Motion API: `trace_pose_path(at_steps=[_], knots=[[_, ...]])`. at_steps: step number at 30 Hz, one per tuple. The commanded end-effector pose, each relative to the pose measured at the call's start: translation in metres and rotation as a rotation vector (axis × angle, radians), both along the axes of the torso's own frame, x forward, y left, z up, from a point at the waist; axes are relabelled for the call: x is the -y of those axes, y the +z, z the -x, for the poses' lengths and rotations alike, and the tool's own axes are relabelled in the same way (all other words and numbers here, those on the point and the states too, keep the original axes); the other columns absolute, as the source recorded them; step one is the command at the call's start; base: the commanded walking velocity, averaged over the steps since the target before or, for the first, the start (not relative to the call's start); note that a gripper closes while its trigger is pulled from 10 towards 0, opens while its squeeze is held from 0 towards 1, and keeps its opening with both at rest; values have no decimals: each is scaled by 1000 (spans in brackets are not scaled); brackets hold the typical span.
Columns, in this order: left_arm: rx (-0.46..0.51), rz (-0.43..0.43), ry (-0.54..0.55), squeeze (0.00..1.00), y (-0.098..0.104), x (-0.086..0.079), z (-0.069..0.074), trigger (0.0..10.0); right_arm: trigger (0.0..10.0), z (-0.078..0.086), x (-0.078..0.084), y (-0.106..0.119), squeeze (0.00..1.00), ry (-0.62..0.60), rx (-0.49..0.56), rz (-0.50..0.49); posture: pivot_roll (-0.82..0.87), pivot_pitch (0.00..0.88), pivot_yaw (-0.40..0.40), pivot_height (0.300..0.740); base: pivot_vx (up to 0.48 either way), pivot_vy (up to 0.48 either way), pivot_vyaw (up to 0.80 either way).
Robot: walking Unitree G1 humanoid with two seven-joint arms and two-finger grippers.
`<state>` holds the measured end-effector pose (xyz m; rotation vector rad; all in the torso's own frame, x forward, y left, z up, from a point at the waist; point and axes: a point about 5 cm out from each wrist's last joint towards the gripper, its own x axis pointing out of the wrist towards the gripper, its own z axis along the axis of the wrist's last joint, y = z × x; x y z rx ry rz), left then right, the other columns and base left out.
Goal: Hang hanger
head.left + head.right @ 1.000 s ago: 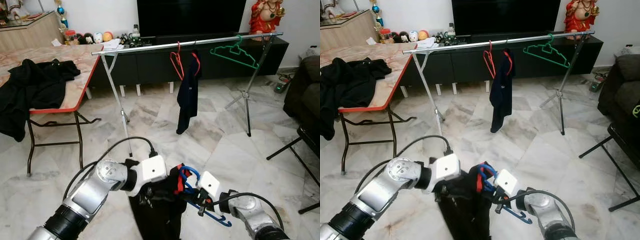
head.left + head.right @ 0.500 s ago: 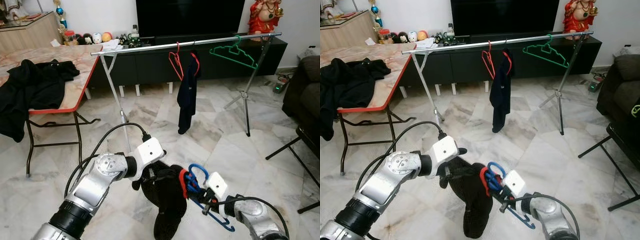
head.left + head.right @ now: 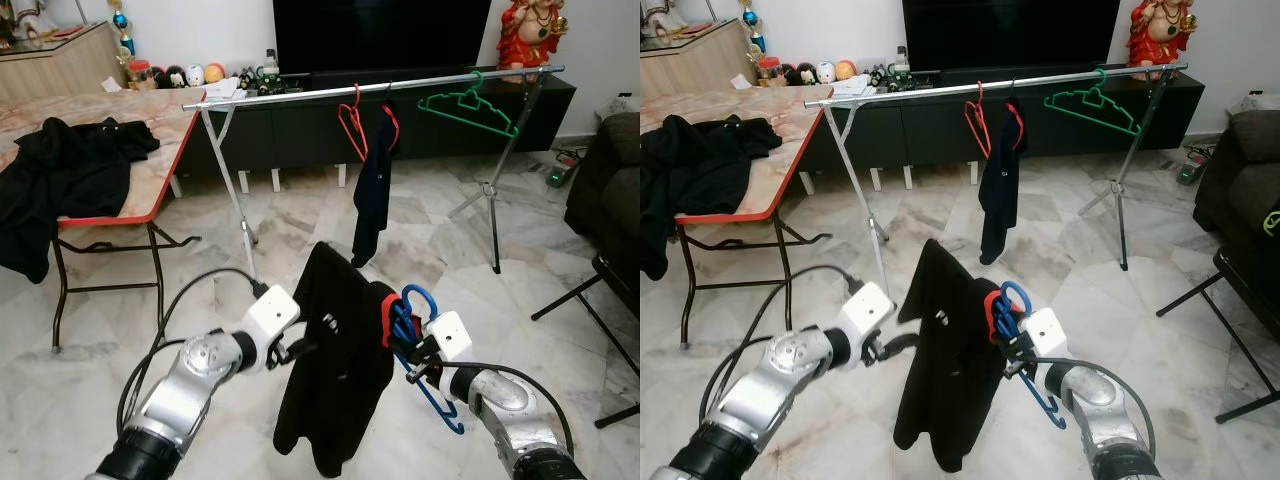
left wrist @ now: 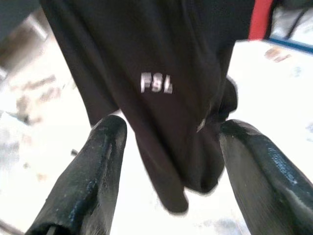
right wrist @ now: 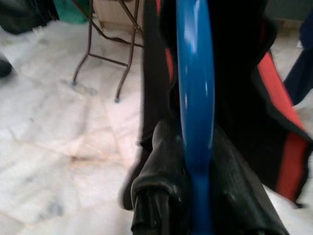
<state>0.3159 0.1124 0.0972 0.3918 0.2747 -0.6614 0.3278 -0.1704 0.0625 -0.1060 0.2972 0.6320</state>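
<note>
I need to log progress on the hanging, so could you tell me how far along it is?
Done: the black shirt is only partly on the blue hanger. In hand: the right gripper is shut on the hanger, holding it low in front of the robot; the left gripper is open beside the shirt. Left: get the hanger's free arm into the shirt, carry it to the rail, where a red hanger and a green hanger hang, and hook it on.

Folding table (image 3: 150,185) with red edge on left, black clothes (image 3: 70,165) heaped on it, part hanging over front edge. Dark sofa (image 3: 610,185) at right edge, black stand legs (image 3: 600,300) just in front of it. Big TV (image 3: 380,30) on low black cabinet (image 3: 290,135) against back wall. Row of little toys and figurines (image 3: 190,72) along cabinet top, red and gold statue (image 3: 532,30) at its right end. White marble floor (image 3: 430,270) all over.
</note>
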Motion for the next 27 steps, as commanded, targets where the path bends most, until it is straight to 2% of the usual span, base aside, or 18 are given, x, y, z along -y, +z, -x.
trace_pose_path(at_steps=[1,3,5,7,10,12,16,20,22,26,27], knots=[[-30,-15,43,0,-13,0,3,10000,0,-10,-11,22,0,34,87,-50,-38,21,35,740,0,0,0],[-29,-6,107,0,-18,1,0,10000,0,-11,-13,25,0,56,85,-50,-39,19,30,740,0,0,0],[-44,61,184,0,-22,5,-4,10000,0,-12,-16,30,0,74,79,-76,-44,19,29,740,0,0,0],[-59,137,183,0,-20,16,-5,10000,0,-12,-17,40,0,122,95,-118,-51,20,28,740,0,0,0],[-25,148,209,0,-16,19,-9,10000,0,-9,-18,44,0,175,102,-110,-53,20,27,740,0,0,0],[-4,157,267,0,-13,18,-15,10000,0,-9,-15,46,0,172,102,-109,-53,17,22,740,0,0,0],[-26,199,284,0,-13,21,-18,10000,0,-8,-12,46,0,168,94,-122,-50,13,15,740,0,0,0],[-8,219,316,0,-10,22,-21,10000,0,-7,-13,47,0,178,88,-127,-50,7,10,740,0,0,0],[16,229,366,0,-6,23,-26,10000,0,-6,-15,50,0,200,85,-141,-50,5,6,740,0,0,0],[-4,242,333,0,-6,30,-26,10000,0,-5,-16,50,0,209,83,-145,-52,1,0,740,0,0,0],[-25,248,287,0,-8,37,-24,10000,0,-5,-15,51,0,218,80,-148,-51,0,-3,740,0,0,0]])
